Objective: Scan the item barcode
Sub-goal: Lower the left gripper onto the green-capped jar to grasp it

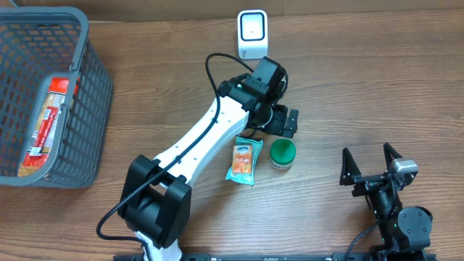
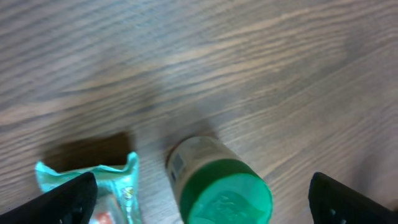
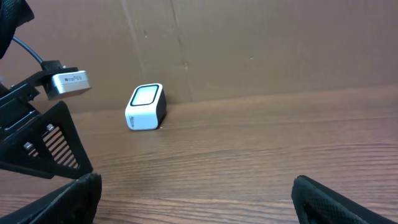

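Currently poised over upright jar [image 1: 282, 154] beside pouch [image 1: 244, 161] on surface [image 1: 362, 87], with left end effector [image 2: 206, 202] spread wide. Could tip jar or snag pouch if lowered off-centre, spoiling the pass at scanner [image 1: 251, 34].

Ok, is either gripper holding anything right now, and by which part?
Nothing is held. The left gripper hangs open over the jar, and the right gripper is open too.

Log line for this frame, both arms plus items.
left gripper: open, by green-capped bottle, nothing held | right gripper: open, empty | bottle: upright beside snack packet | scanner: far side
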Available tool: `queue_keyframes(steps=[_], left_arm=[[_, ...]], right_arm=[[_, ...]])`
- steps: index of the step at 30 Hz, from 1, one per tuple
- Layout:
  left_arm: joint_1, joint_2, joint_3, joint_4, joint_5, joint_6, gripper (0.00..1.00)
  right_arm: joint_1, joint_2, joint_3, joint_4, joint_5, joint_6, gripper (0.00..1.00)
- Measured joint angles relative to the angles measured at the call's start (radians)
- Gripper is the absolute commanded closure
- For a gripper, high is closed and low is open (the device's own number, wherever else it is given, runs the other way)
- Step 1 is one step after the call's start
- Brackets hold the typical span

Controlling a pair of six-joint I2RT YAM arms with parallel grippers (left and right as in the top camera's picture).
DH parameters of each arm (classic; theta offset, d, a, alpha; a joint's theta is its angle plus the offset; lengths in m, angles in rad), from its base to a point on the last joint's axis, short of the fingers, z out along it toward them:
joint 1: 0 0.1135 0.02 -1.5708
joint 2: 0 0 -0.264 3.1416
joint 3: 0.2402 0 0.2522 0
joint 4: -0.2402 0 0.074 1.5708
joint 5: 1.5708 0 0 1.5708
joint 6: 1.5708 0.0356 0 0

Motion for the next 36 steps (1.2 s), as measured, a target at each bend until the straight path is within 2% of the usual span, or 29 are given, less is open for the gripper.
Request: queue_keyframes(steps=[8, 16, 19, 21, 22, 27, 32, 36], left_arm=[[-0.078, 0.0, 0.0, -0.014, -0.024, 0.0, 0.0], [-0.163, 0.0, 0.0, -0.024, -0.176, -0.042, 0.0], [-0.174, 0.0, -0.005, -0.019, -0.205, -0.061, 0.09], [-0.179, 0.0, -0.024, -0.013, -0.217, -0.07, 0.34], [-0.181, 0.0, -0.037, -0.008, -0.221, -0.076, 0.39], [-0.181, 0.0, -0.101, 0.029, -0.229, -0.09, 0.3], [-0.181, 0.0, -0.154, 0.059, -0.229, -0.09, 0.32], [-0.181, 0.0, -0.158, 0.069, -0.231, -0.089, 0.36]], right_arm=[[0.0, 0.0, 0.0, 0.0, 0.0, 0.0, 0.0], [0.0, 0.0, 0.0, 0.0, 0.0, 0.0, 0.0], [0.0, 0.0, 0.0, 0.0, 0.0, 0.0, 0.0], [0.0, 0.0, 0.0, 0.0, 0.0, 0.0, 0.0], [0.0, 0.0, 0.0, 0.0, 0.0, 0.0, 0.0], [0.0, 0.0, 0.0, 0.0, 0.0, 0.0, 0.0], [0.0, 0.0, 0.0, 0.0, 0.0, 0.0, 0.0], [0.0, 0.0, 0.0, 0.0, 0.0, 0.0, 0.0]])
